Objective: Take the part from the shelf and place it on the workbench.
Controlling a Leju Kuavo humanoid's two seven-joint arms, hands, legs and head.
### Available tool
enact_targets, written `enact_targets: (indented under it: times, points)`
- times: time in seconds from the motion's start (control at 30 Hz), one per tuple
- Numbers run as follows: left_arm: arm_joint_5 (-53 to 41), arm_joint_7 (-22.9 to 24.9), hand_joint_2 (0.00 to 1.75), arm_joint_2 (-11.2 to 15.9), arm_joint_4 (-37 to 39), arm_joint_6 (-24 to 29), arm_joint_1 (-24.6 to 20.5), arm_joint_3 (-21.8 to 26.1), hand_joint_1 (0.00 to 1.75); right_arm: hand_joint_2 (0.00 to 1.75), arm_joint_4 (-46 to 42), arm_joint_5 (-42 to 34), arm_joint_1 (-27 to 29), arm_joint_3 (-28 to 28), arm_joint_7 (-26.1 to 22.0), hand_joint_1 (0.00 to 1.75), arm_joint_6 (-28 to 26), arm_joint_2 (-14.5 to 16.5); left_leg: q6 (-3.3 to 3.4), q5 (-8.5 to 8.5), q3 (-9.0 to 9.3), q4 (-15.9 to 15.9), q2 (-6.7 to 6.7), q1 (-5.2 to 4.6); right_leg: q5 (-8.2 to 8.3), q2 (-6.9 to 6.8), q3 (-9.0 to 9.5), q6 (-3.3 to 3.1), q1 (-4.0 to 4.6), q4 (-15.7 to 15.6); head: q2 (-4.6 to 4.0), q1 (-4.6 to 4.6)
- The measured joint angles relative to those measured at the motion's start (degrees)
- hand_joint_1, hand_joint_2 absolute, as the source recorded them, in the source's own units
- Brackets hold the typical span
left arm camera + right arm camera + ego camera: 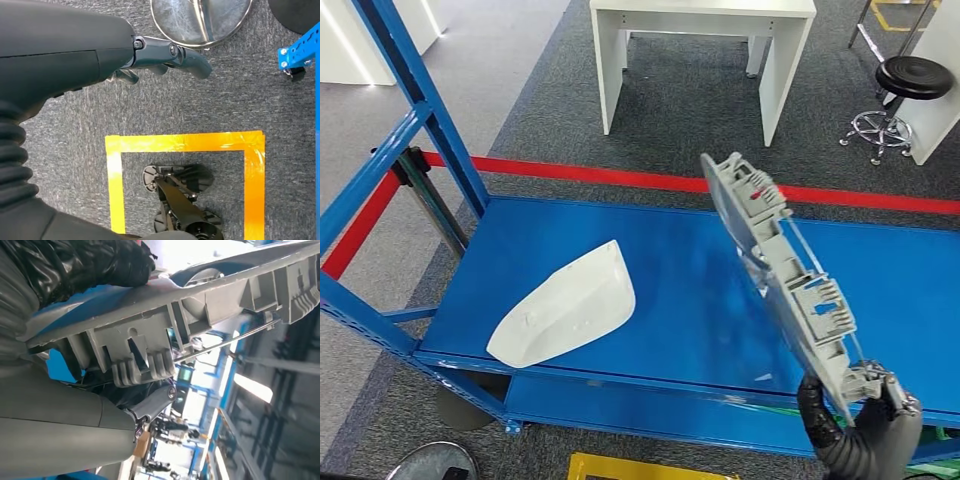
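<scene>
Above the blue shelf [682, 290], right hand [867, 430] grips the grey part [780, 280] lifted clear; workbench placement remains, left hand [166, 52] empty, fingers loosely extended.

Matt grey plastic part [780, 275], glossy blue metal shelf [682, 290], smooth white plastic cover [565, 305], rough grey carpet [546, 110]

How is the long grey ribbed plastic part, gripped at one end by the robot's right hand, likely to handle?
The grey plastic part is probably stiff: it stands out straight from the right hand. Its thin, ribbed build suggests lightness. Held at one end, it may swing or twist.
</scene>
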Motion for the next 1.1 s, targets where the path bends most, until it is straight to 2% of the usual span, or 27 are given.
enact_targets:
  times: [0.23,0.3,0.37,0.4,0.47,0.5,0.53,0.57,0.6,0.67,0.7,0.73,0.77,0.8,0.87,0.9,0.97,1.03,1.07,1.1]
  points:
    - [-0.62,-0.74,0.0,-0.14,-0.01,0.02,0.0,0.34,0.0,1.75,-6.0,-0.36,-0.06,-0.94,-0.02,1.75,-0.18,2.22,0.02,-0.01,0.0,0.06,0.0,-0.04,0.05,0.0,0.02,0.04,-0.08,-0.05,0.0,0.02]
    - [-0.67,-0.8,0.0,-0.15,-0.01,0.02,-0.01,0.36,0.0,1.75,-6.92,-0.41,-0.04,-1.03,-0.02,1.75,-0.19,2.59,0.54,0.2,0.04,0.08,0.02,-0.21,0.44,0.1,0.11,0.52,-0.31,-0.45,0.0,-0.05]
    - [-0.72,-0.87,0.0,-0.26,0.0,0.02,-0.07,0.37,0.0,1.75,-7.84,-0.42,0.0,-1.12,-0.02,1.75,-0.2,2.89,1.49,1.25,0.6,-1.43,0.36,0.01,0.26,-0.24,-0.03,1.08,-0.31,-0.54,0.0,-0.09]
    - [-0.73,-0.88,0.0,-0.33,0.0,0.02,-0.1,0.38,0.0,1.75,-8.26,-0.32,-0.06,-1.18,-0.02,1.75,-0.21,2.97,1.88,1.85,0.92,-2.41,0.64,0.19,-0.71,-0.82,-0.56,1.25,-0.2,0.44,0.0,-0.02]
    - [-0.76,-0.89,0.0,-0.45,-0.01,0.02,-0.03,0.44,0.0,1.75,-8.96,0.21,-0.3,-1.34,-0.05,1.75,-0.23,3.24,2.21,2.51,1.14,-3.43,1.32,0.37,-4.4,-2.27,-3.05,1.57,-0.27,6.04,0.0,0.25]
    - [-0.79,-0.88,0.0,-0.49,-0.01,0.03,0.02,0.51,0.0,1.75,-9.28,0.62,-0.37,-1.49,-0.07,1.75,-0.23,3.45,2.22,2.6,1.0,-3.43,1.59,0.4,-6.36,-2.69,-4.62,1.83,-0.53,9.92,0.0,0.34]
    - [-0.83,-0.88,0.0,-0.52,-0.01,0.03,0.07,0.63,0.0,1.75,-9.56,1.14,-0.35,-1.7,-0.08,1.75,-0.23,3.72,2.07,2.62,0.82,-3.33,1.86,0.44,-7.62,-2.94,-5.81,2.14,-0.88,13.06,0.0,0.38]
    - [-0.9,-0.88,0.0,-0.55,-0.01,0.03,0.09,0.78,0.0,1.75,-9.81,1.68,-0.29,-1.93,-0.08,1.75,-0.23,4.0,1.85,2.62,0.66,-3.17,2.06,0.53,-7.92,-3.11,-6.14,2.5,-1.28,14.51,0.0,0.38]
    - [-0.99,-0.88,0.0,-0.58,-0.01,0.02,0.08,0.94,0.0,1.75,-10.06,2.26,-0.24,-2.16,-0.08,1.75,-0.23,4.31,1.5,2.59,0.46,-2.88,2.17,0.71,-7.13,-3.23,-5.27,2.91,-1.71,13.56,0.0,0.38]
    - [-1.18,-0.89,0.0,-0.62,0.0,0.01,0.05,1.19,0.0,1.75,-10.76,3.21,-0.31,-2.76,-0.08,1.75,-0.22,5.03,0.42,2.18,-0.19,-1.59,2.23,1.32,-4.48,-3.41,-1.02,3.99,-2.5,6.73,0.0,0.4]
    - [-1.26,-0.89,0.0,-0.51,-0.02,0.01,0.02,1.28,0.0,1.75,-11.17,3.48,-0.37,-3.05,-0.09,1.75,-0.21,5.46,-0.26,1.82,-0.67,-0.58,2.17,1.51,-3.62,-3.26,0.7,4.21,-2.64,3.61,0.0,0.46]
    - [-1.3,-0.89,0.0,-0.43,-0.03,0.03,0.0,1.35,0.0,1.75,-11.58,3.61,-0.43,-3.35,-0.09,1.75,-0.21,5.9,-0.84,1.54,-1.11,0.24,2.09,1.62,-3.34,-3.1,1.74,3.99,-2.64,1.84,0.0,0.46]
    - [-1.33,-0.88,0.0,-0.4,-0.04,0.04,0.04,1.4,0.0,1.75,-11.91,3.64,-0.48,-3.57,-0.1,1.75,-0.21,6.32,-1.35,1.45,-1.45,0.8,2.0,1.64,-3.52,-2.9,1.95,3.46,-2.44,1.53,0.0,0.36]
    - [-1.37,-0.88,0.0,-0.41,-0.05,0.04,0.11,1.44,0.0,1.75,-12.18,3.62,-0.46,-3.72,-0.1,1.75,-0.21,6.69,-1.73,1.55,-1.66,1.05,1.89,1.63,-3.28,-2.79,1.73,2.63,-2.24,1.91,0.0,0.26]
    - [-1.39,-0.88,0.0,-0.67,-0.03,0.04,0.32,1.57,0.0,1.75,-12.59,3.6,-0.45,-4.01,-0.1,1.75,-0.21,7.32,-2.17,1.46,-2.12,1.36,1.81,1.89,-2.84,-2.91,1.21,1.37,-2.01,2.42,0.0,-0.06]
    - [-1.39,-0.88,0.0,-0.73,-0.02,0.04,0.37,1.66,0.0,1.75,-12.79,3.6,-0.44,-4.13,-0.1,1.75,-0.21,7.58,-2.24,0.34,-2.7,2.51,1.8,1.98,-2.51,-2.96,0.81,0.85,-1.9,2.45,0.0,-0.16]
    - [-1.39,-0.89,0.0,-0.79,-0.02,0.05,0.31,1.78,0.0,1.75,-13.16,3.6,-0.44,-4.38,-0.1,1.75,-0.22,8.04,-2.02,-4.21,-4.99,8.4,1.83,1.85,-1.83,-3.06,-0.14,-0.01,-1.48,2.42,0.0,-0.57]
    - [-1.39,-0.89,0.0,-0.81,-0.02,0.05,0.25,1.81,0.0,1.75,-13.31,3.59,-0.43,-4.61,-0.1,1.75,-0.23,8.4,-1.36,-8.68,-7.34,16.06,1.81,1.35,-1.18,-3.11,-1.15,-0.52,-0.82,2.44,0.0,-0.82]
    - [-1.39,-0.88,0.0,-0.81,-0.02,0.05,0.25,1.82,0.0,1.75,-13.34,3.59,-0.4,-4.72,-0.1,1.75,-0.23,8.53,-0.89,-9.55,-7.44,17.95,1.81,0.97,-0.87,-3.13,-1.59,-0.68,-0.51,2.47,0.0,-0.86]
    - [-1.39,-0.88,0.0,-0.82,-0.02,0.05,0.24,1.82,0.0,1.75,-13.34,3.58,-0.36,-4.84,-0.1,1.75,-0.22,8.63,-0.36,-9.29,-6.43,17.58,1.8,0.52,-0.58,-3.12,-1.96,-0.78,-0.26,2.48,0.0,-0.86]
